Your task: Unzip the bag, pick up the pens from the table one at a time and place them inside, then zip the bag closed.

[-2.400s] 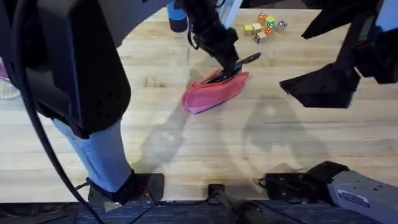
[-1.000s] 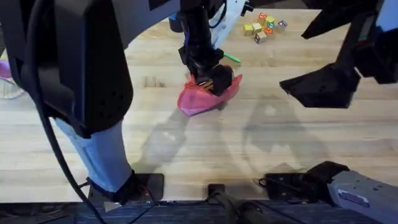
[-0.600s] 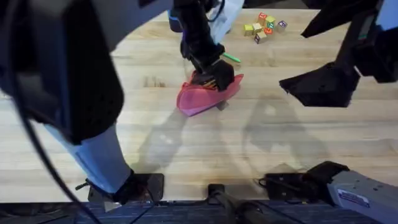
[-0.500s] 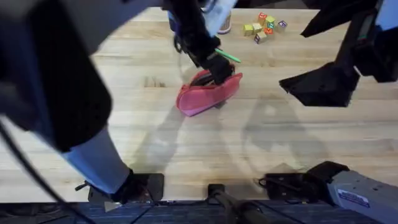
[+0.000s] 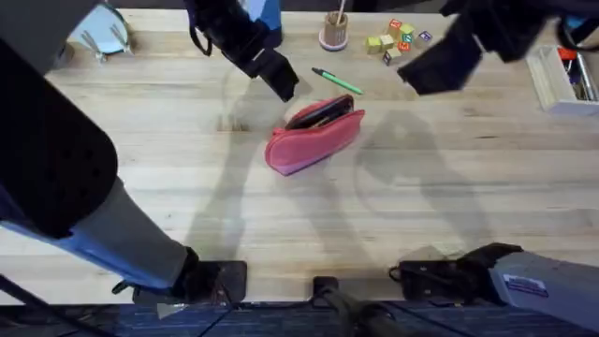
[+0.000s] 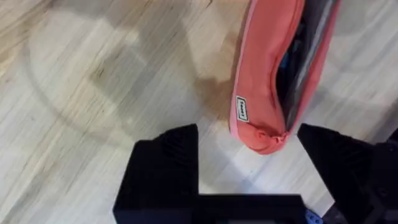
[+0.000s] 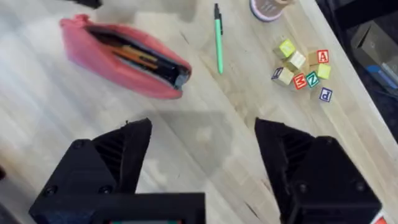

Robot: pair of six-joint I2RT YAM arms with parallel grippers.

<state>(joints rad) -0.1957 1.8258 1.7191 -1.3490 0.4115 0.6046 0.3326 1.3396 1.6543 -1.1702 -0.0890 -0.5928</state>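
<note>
The pink bag (image 5: 314, 139) lies unzipped in the middle of the table (image 5: 187, 187), its dark mouth facing the far side. A dark pen with blue accents (image 6: 285, 62) rests inside the bag (image 6: 264, 81). The green pen (image 5: 337, 81) lies on the wood just beyond the bag, apart from it. My left gripper (image 5: 278, 77) hovers open and empty beyond the bag's left end. My right gripper (image 5: 438, 64) hangs open and empty above the far right of the table. The right wrist view looks down past it on the bag (image 7: 118, 59) and green pen (image 7: 218, 37).
Coloured letter blocks (image 5: 398, 39) and a round cup with a wooden stick (image 5: 332, 33) stand at the far edge. A white tray (image 5: 562, 80) sits at the far right, a blue object (image 5: 267, 14) at the back, a clear item (image 5: 103, 37) far left.
My left gripper carried the dark pen into the bag, let it go and pulled back up and to the left. The right arm swung toward the far side.
</note>
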